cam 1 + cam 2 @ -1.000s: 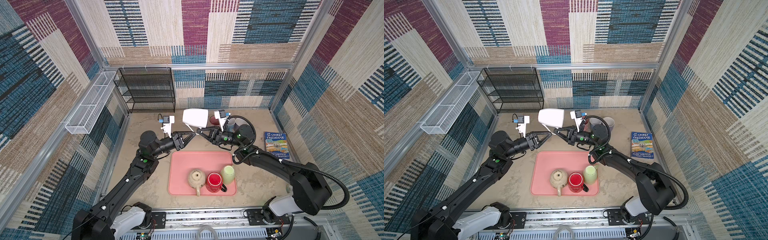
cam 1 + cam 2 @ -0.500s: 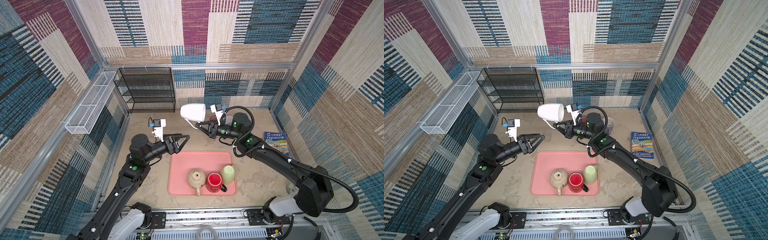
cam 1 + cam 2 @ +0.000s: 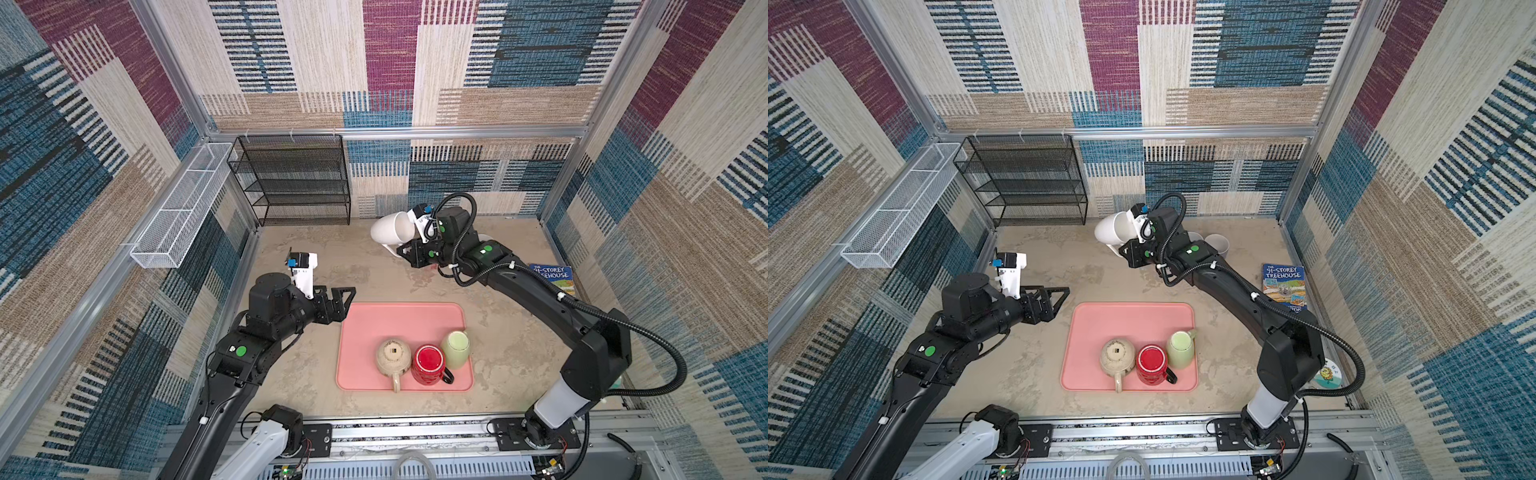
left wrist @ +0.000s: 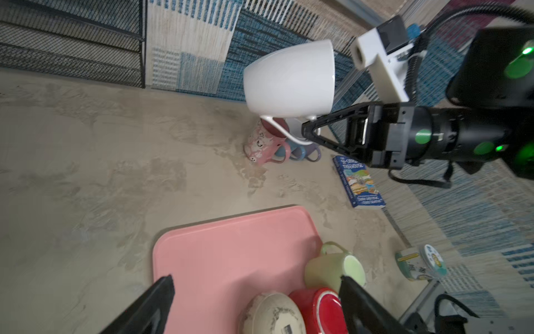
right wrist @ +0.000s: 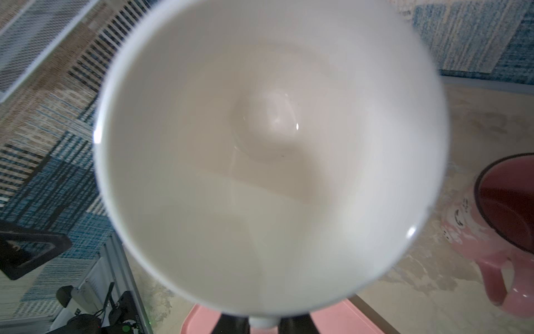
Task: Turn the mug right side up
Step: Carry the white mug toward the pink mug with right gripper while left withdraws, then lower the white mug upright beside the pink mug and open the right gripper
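Left wrist view: mug (image 4: 289, 78) hangs sideways, axis near level, mouth toward right fingers (image 4: 309, 130) pinching its handle (image 4: 277, 127); left fingers (image 4: 150, 306) spread, well apart.

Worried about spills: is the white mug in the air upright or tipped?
Tipped on its side: the mug is held by its handle, mouth facing sideways toward the right arm. Inside, it looks empty.
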You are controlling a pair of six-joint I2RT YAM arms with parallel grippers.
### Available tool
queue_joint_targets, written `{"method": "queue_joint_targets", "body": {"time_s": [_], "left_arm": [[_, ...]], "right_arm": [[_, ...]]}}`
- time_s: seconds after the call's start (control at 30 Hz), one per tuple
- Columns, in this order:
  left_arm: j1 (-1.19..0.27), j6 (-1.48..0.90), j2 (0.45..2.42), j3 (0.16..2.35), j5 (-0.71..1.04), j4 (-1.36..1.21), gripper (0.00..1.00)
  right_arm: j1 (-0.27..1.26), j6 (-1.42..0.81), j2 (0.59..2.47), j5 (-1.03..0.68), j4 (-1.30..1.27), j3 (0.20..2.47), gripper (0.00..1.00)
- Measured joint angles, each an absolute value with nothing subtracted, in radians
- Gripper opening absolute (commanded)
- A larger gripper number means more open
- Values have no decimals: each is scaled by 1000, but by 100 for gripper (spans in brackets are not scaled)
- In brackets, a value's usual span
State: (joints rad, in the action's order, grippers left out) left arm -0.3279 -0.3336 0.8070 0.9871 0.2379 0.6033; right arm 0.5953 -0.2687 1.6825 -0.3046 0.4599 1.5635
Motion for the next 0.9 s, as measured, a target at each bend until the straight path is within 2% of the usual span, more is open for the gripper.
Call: {"method": "queue_joint_targets", "body": {"time_s": [0.4,0.9], "left_arm": [[-328,-264,870,938,102,685,91],[-345,-217,853,916,3,709,91]], "right_arm": [[609,-185,1928,-145,746,1872,0],[609,-153,2109,-14,901,2015,0]]}}
